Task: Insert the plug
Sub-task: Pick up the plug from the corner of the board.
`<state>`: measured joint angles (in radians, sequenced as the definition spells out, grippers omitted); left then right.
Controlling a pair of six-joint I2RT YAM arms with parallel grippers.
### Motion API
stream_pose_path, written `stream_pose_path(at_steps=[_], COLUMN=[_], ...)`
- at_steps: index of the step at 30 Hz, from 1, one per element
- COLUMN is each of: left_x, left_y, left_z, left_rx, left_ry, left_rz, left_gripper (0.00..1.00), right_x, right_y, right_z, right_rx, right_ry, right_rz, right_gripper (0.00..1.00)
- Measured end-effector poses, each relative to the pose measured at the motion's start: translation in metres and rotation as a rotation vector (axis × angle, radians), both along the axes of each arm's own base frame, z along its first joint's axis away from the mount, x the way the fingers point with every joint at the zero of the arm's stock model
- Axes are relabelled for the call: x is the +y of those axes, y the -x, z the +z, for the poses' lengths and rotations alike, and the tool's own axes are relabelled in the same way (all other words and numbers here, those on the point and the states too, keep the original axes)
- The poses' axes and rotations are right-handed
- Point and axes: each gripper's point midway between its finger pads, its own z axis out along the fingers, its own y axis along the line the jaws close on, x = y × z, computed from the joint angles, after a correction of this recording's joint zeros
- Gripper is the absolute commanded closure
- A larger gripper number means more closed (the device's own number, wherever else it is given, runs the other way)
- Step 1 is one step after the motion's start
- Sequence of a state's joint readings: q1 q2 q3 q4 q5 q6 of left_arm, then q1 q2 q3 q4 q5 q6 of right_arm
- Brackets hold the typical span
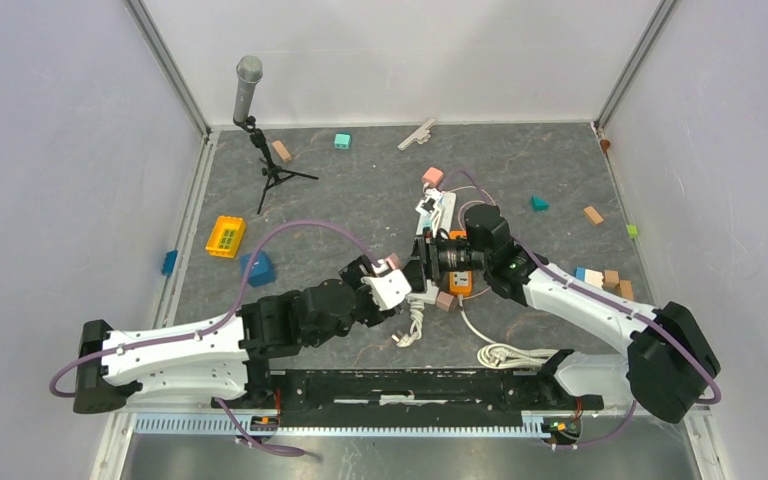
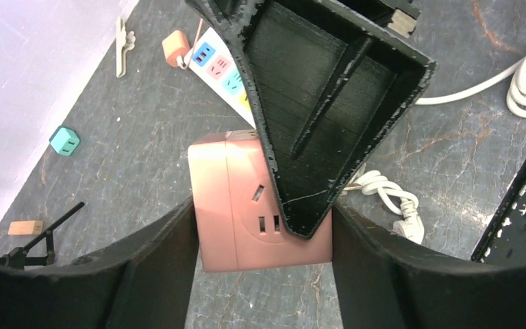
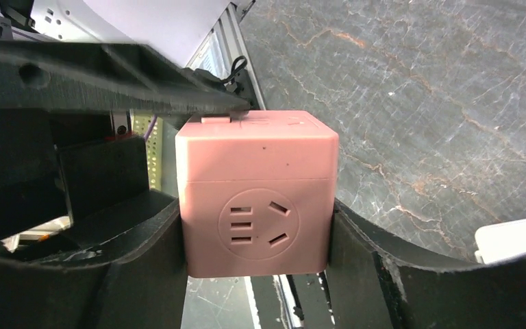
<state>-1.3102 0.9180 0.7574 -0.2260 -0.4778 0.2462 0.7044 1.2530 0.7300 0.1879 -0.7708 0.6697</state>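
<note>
handover | my left tool lets go of pink plastic cube plug aloft | my right tool clamps it, probably to regrasp

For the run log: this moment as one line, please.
left gripper: letting go of pink socket cube | right gripper: shut on it | power strip: cube not inserted

The pink cube fills the gap of the left hand, and the right hand blocks the way just ahead. To the left hand's left the desk is open; to its right lies a bundled white cable.
</note>
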Motion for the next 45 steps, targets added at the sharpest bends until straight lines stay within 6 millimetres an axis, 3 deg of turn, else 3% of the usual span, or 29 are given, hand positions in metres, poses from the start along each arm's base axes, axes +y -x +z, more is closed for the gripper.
stream_pose_path(at_steps=[1,5,10,13,17,20,26,32,37,45], left_x=[0.0,0.002,0.014,0.029,0.038,0.031,0.005,-0.014,-0.031,-0.04], left_y=[0.0,0.0,-0.001,-0.009,-0.02,-0.026,-0.035,-0.028,-0.018,-0.01], left_z=[0.001,0.009,0.034,0.05,0.052,0.04,0.016,0.019,0.016,0.008], left_rx=[-0.001,0.014,0.091,0.177,0.33,0.503,0.851,1.135,1.291,1.382], left_ry=[0.008,0.078,0.273,0.439,0.593,0.653,0.707,0.779,0.763,0.732], left_rz=[0.003,0.03,0.099,0.176,0.252,0.28,0.325,0.317,0.278,0.259], left_gripper=[0.01,0.0,0.0,0.0,0.0,0.0,0.0,0.0,0.0,0.02], right_x=[0.0,-0.005,-0.026,-0.039,-0.052,-0.055,-0.054,-0.052,-0.05,-0.044], right_y=[0.0,-0.005,-0.017,-0.024,-0.033,-0.035,-0.036,-0.029,-0.026,-0.02], right_z=[0.001,0.0,-0.009,0.002,0.026,0.031,0.02,0.008,0.008,0.003], right_rx=[-0.008,-0.085,-0.247,-0.384,-0.573,-0.659,-0.727,-0.755,-0.768,-0.75], right_ry=[-0.002,0.024,0.134,0.163,0.16,0.162,0.191,0.197,0.182,0.16], right_rz=[-0.001,-0.024,-0.101,-0.144,-0.189,-0.18,-0.122,-0.054,-0.025,0.026], right_gripper=[1.0,1.0,1.0,1.0,1.0,1.0,1.0,1.0,1.0,1.0])
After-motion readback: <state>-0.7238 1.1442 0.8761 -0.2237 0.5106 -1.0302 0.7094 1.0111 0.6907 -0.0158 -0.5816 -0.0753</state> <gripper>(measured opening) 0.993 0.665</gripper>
